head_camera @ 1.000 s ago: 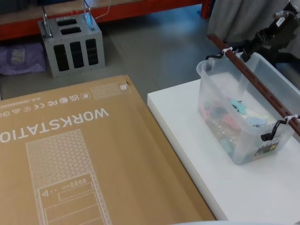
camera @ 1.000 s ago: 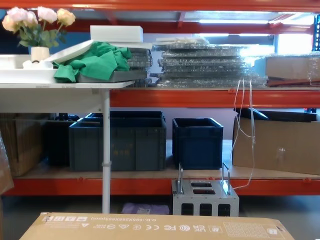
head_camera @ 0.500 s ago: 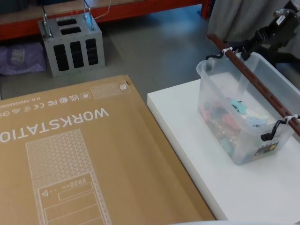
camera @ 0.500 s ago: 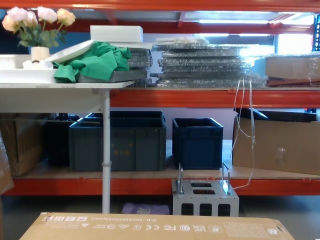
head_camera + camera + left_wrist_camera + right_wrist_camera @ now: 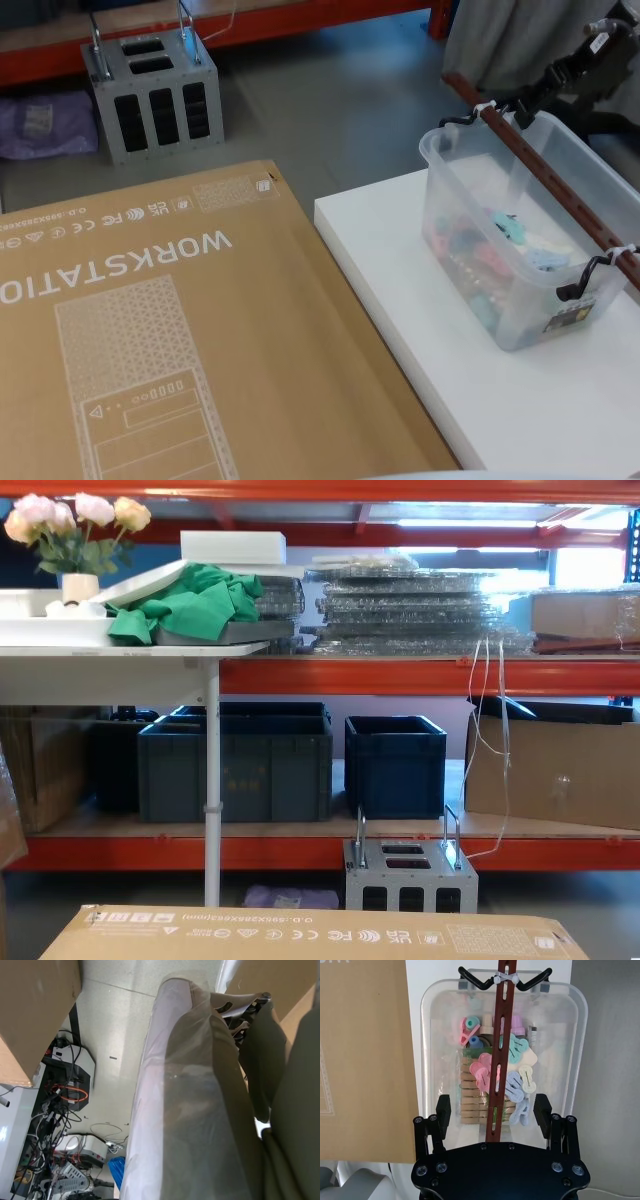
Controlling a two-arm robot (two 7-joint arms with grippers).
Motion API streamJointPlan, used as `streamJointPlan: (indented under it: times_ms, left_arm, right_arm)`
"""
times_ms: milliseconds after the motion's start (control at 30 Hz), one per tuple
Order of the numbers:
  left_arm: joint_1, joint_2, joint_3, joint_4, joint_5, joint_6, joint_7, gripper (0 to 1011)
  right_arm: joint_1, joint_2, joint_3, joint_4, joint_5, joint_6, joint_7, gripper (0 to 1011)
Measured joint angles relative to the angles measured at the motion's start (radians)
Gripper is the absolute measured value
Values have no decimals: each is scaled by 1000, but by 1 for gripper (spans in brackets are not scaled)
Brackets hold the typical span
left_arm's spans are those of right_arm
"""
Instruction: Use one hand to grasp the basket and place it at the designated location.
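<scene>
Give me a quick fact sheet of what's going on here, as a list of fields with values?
Basket: translucent tub on the white table, full of colourful clothes pegs
Handle: dark reddish-brown bar along the tub's length, tied on at the end
Right hand: open, above the basket, one finger on each side of the bar, not yet closed on it
Left hand: cannot tell its state; its camera sees plastic wrap
Beside the table: large cardboard box printed WORKSTATION
Floor beyond: grey metal box
</scene>
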Motion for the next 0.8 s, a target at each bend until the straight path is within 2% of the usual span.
streamJointPlan:
  times_ms: [800]
  left_arm:
    - [0,0,0,0,0,0,0,0]
  right_arm:
    - [1,0,-2,1,0,0,0,1001]
